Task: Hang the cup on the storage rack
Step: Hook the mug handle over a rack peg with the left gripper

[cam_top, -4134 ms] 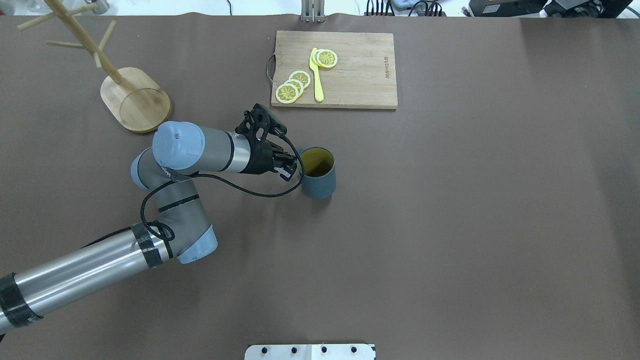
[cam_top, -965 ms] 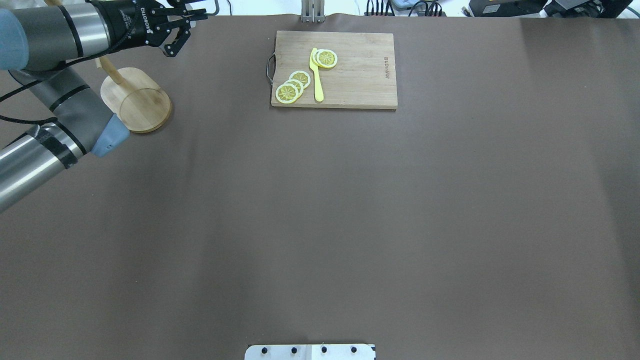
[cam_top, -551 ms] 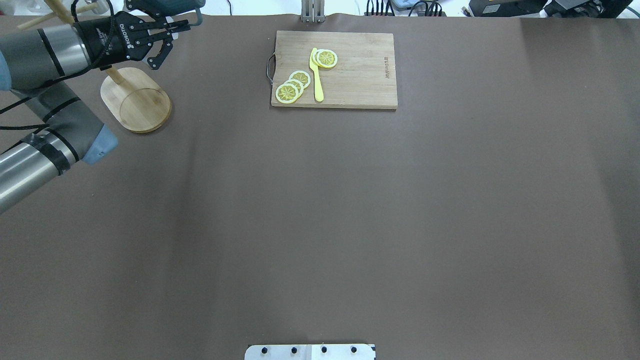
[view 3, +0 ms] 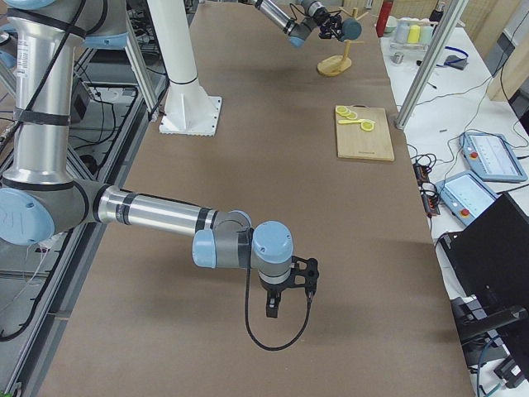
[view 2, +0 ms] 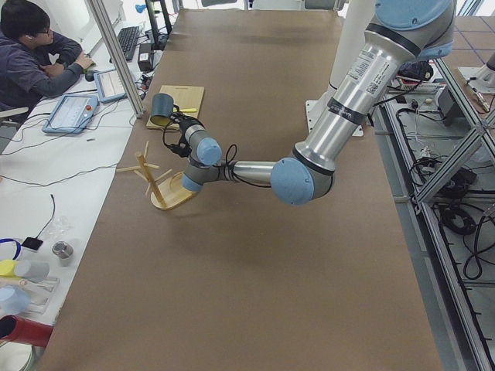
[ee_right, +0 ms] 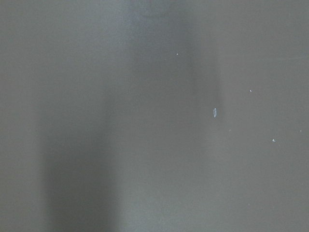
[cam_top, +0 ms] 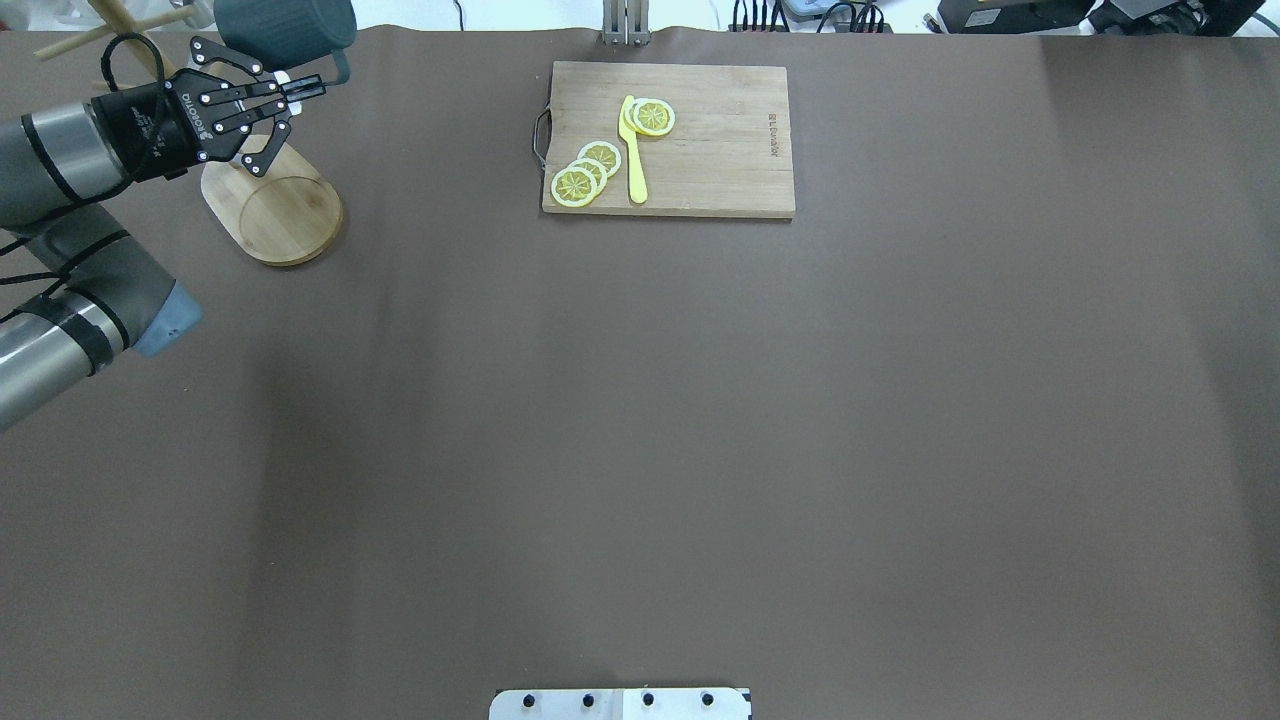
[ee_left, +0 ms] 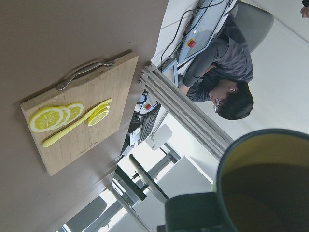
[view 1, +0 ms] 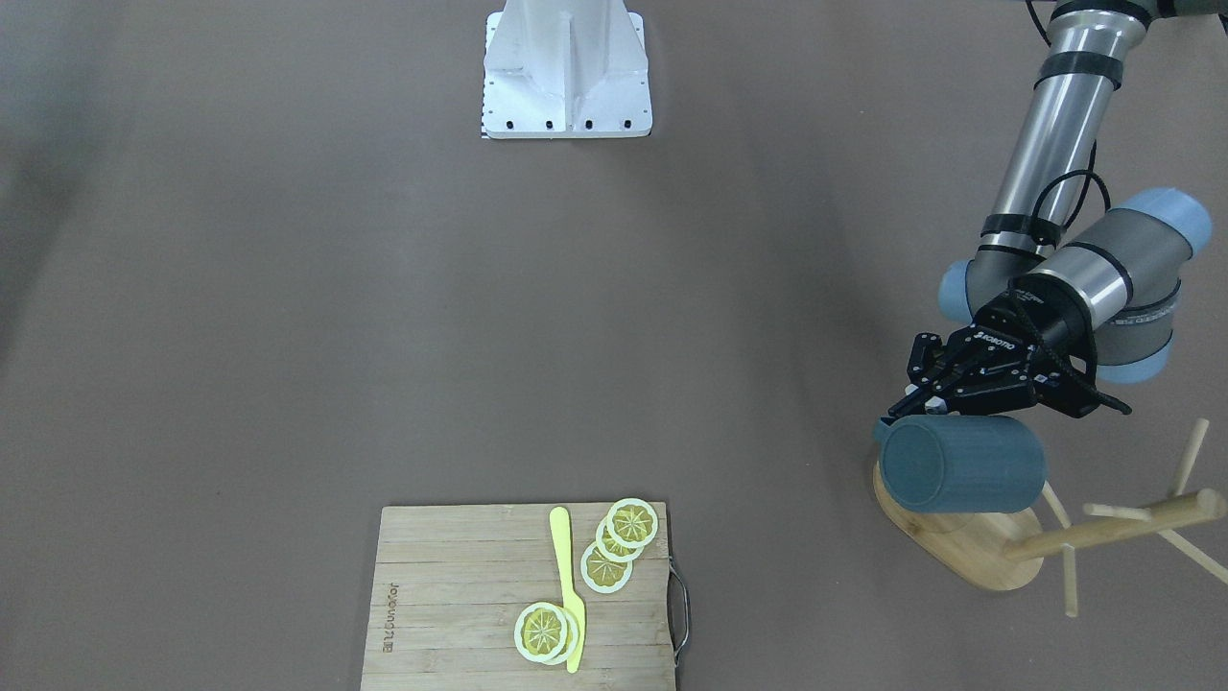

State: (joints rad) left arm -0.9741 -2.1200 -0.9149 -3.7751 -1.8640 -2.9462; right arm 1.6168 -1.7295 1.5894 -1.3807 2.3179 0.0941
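The cup (cam_top: 285, 30) no longer stands in the middle of the table (cam_top: 640, 400). It is up in the air now, lying on its side, at the far left end over the rack (cam_top: 275, 205). The left arm has swung away from the middle and over to that end. The left gripper (cam_top: 305, 88) holds the cup there. In the last second the gripper has slid back a little to the left and nearer the robot, and more of the cup now shows at the top edge of the overhead view.
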